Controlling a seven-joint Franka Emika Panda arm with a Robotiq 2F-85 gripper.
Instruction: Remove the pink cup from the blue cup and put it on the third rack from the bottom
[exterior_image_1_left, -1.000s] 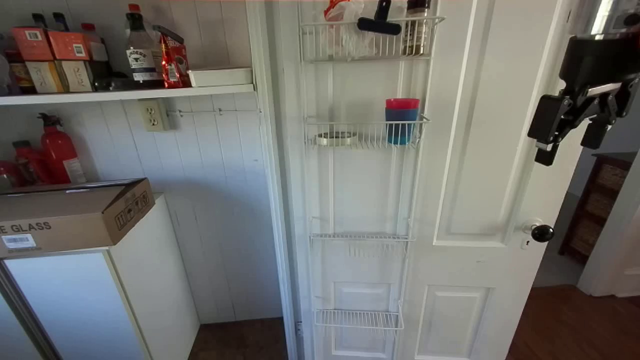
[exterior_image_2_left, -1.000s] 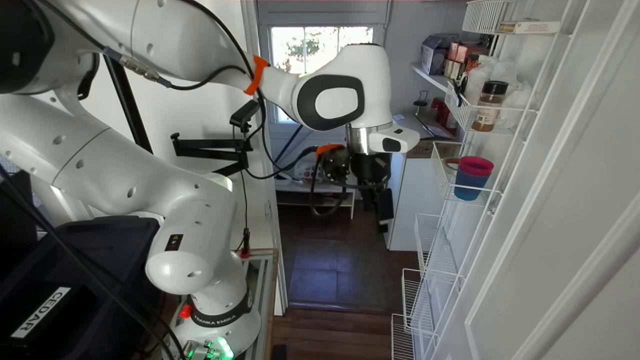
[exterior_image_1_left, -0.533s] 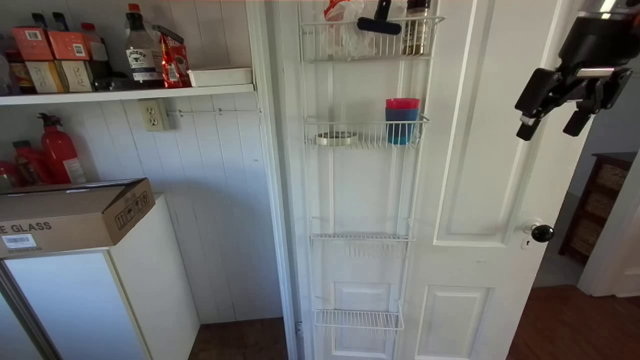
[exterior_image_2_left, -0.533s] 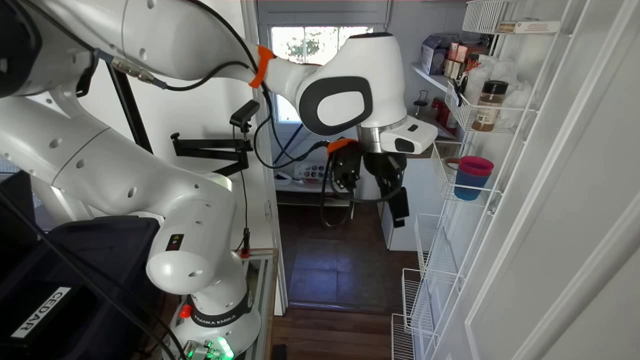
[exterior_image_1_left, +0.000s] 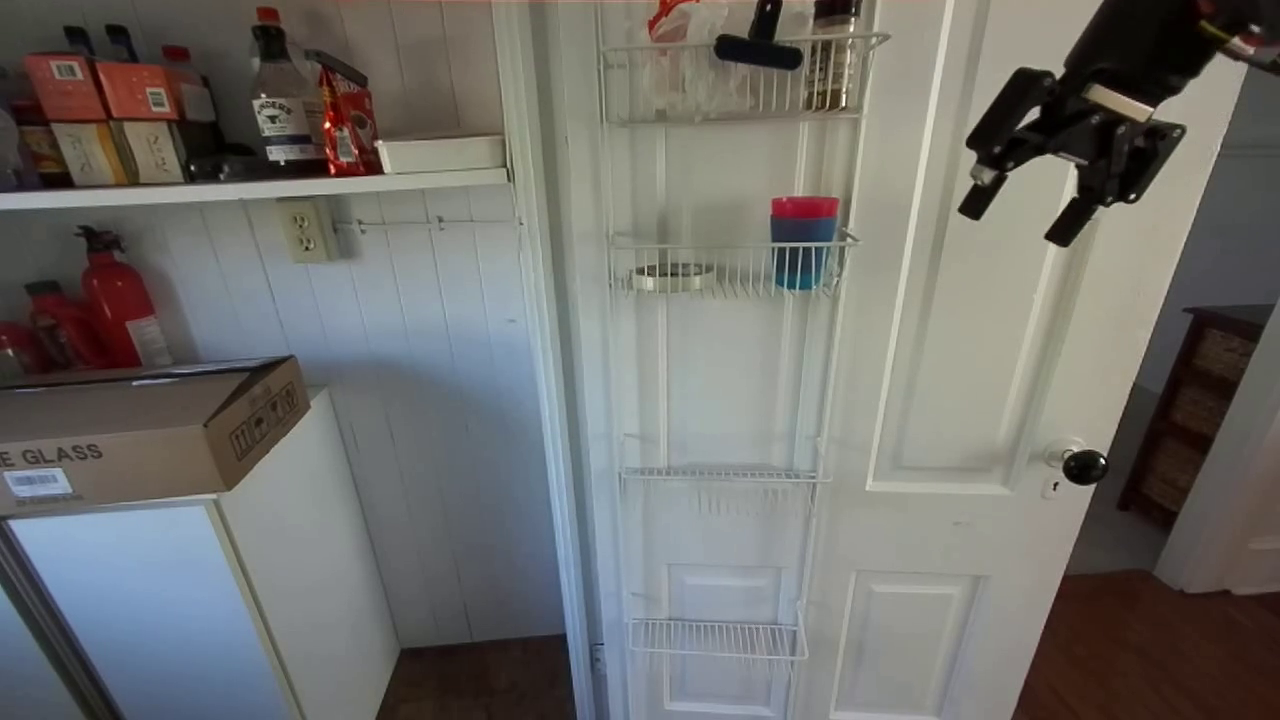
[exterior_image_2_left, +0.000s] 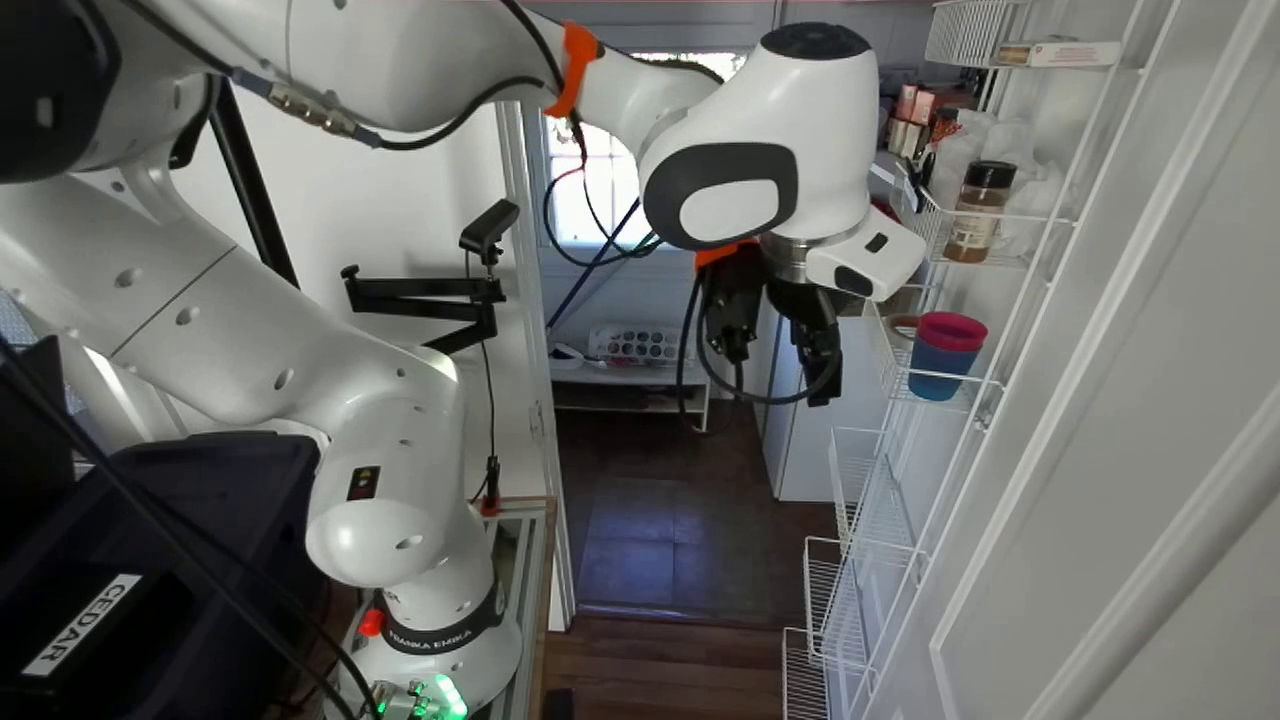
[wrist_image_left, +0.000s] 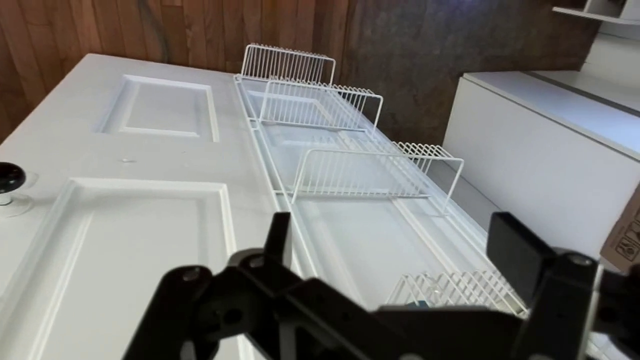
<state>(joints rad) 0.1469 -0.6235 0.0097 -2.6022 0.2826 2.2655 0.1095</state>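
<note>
The pink cup (exterior_image_1_left: 804, 207) sits nested in the blue cup (exterior_image_1_left: 802, 232), its rim showing above. Both stand upright at one end of a wire basket tier, and the pink rim (exterior_image_2_left: 951, 330) and blue cup (exterior_image_2_left: 938, 372) show in both exterior views. In the wrist view only a sliver of the blue cup (wrist_image_left: 417, 304) shows, and the pink cup is hidden. The third rack from the bottom (exterior_image_1_left: 722, 475) is the tier below the cups; it also shows in the wrist view (wrist_image_left: 370, 152). My gripper (exterior_image_1_left: 1022, 212) is open and empty, tilted, apart from the cups; its fingers (wrist_image_left: 395, 240) are spread.
A round cream lid (exterior_image_1_left: 672, 277) lies on the cups' tier. The tier above holds a plastic bag (exterior_image_1_left: 695, 75), a black clip (exterior_image_1_left: 760, 48) and a spice jar (exterior_image_2_left: 980, 212). The rack hangs on a white door with a black knob (exterior_image_1_left: 1085, 466).
My gripper has moved nearer to the rack, up and to the left in an exterior view, and has tilted. It stays open. The cups have not moved.
</note>
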